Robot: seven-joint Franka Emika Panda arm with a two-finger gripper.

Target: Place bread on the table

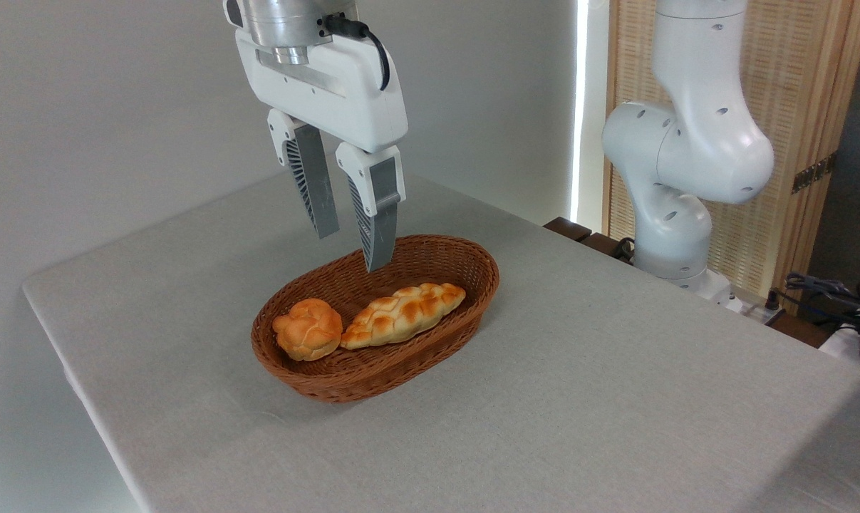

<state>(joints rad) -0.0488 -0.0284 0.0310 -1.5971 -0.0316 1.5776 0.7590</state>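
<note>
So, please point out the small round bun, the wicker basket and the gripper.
small round bun [308,328], fixed camera, lumpy top
wicker basket [401,370], fixed camera, outer front wall
gripper [351,249], fixed camera, gap between fingertips

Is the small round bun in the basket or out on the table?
In: the bun sits inside the basket, beside the braided loaf.

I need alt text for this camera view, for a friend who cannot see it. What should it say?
A white robot gripper hangs open and empty above a brown wicker basket on a grey-clothed table. In the basket lie a small round bun and, touching it on the right, a long braided loaf. The arm's white base stands at the table's far right edge.
</note>
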